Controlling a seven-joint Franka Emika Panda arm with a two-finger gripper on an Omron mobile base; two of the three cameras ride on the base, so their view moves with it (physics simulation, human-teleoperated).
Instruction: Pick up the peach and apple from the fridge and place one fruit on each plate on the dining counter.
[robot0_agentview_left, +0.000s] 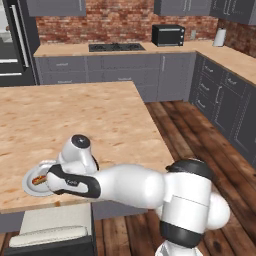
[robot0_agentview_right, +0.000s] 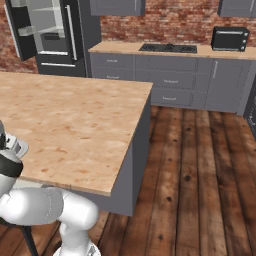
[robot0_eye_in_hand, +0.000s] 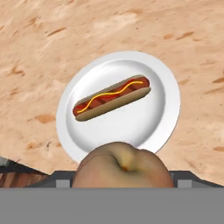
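The peach (robot0_eye_in_hand: 124, 168) sits at the bottom of the hand view, close to the camera, orange-tan w/ a paler blush; it's roundish, no clear long axis; its stem dimple faces up toward the lens, the crease running from the dimple toward the plate. It hangs above the near rim of the plate (robot0_eye_in_hand: 164, 113), apart from it; the gripper's grey fingers show at the bottom of the view, one on each side of the fruit, clasping it.

On the plate lies a hot dog (robot0_eye_in_hand: 112, 98) w/ a yellow mustard squiggle; its long axis runs across the plate, slanting from lower left to upper right in the hand view; it lies in the plate's middle, on the far side from the peach.

The plate rests on the dining counter (robot0_agentview_left: 75, 120), near the counter's near edge in the left base view, partly covered by the arm; a chair (robot0_agentview_left: 52, 227) stands just below that edge. Beyond the counter's far end, the fridge (robot0_agentview_right: 47, 32) stands w/ door open; along the brick wall past it, a hob (robot0_agentview_left: 116, 47) and a microwave (robot0_agentview_left: 168, 34) on the wall counter.
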